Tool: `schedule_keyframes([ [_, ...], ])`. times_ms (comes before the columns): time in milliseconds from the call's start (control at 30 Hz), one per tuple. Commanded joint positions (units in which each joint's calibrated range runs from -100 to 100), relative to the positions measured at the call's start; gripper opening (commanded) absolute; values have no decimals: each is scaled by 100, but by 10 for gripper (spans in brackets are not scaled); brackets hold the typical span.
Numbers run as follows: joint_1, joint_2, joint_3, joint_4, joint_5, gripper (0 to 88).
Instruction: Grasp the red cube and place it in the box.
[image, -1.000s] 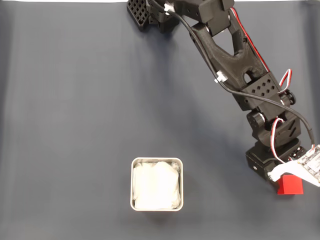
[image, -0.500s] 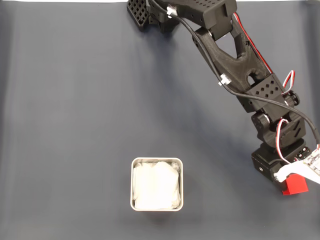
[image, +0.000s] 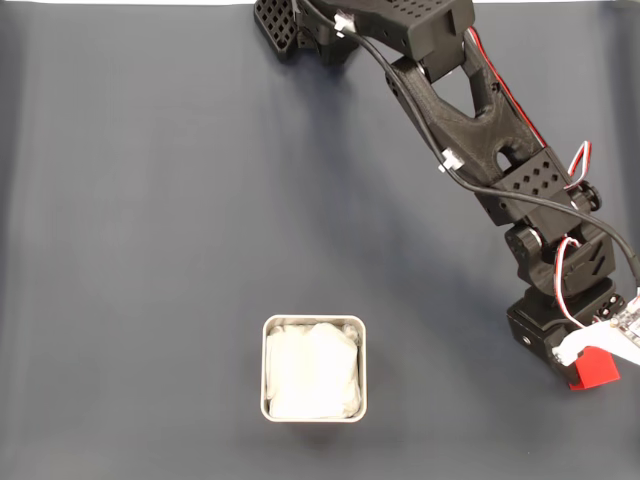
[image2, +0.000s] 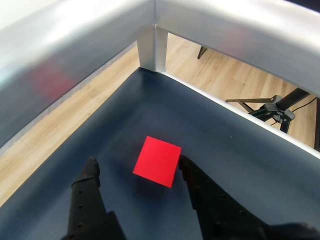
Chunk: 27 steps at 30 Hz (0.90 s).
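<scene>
The red cube sits on the worktop near its right edge, between the wide-open jaws, not yet gripped. The box waits near the front edge, so grasping, carrying and dropping all remain.

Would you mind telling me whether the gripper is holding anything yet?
Nothing is held: the gripper is open, its fingers either side of the red cube on the mat.

Black printed arm, red-white wires, black cable, perforated plates.
</scene>
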<state>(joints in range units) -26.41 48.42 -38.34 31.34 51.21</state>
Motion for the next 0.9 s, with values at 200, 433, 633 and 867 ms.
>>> schedule_keyframes([
  [200,-157,-6,-400,-126,-54,366],
  [433,-164,3,-427,-126,-68,365],
  [633,-172,-119,-318,-102,-107,337],
  [867,-136,-344,-17,-85,-93,247],
])
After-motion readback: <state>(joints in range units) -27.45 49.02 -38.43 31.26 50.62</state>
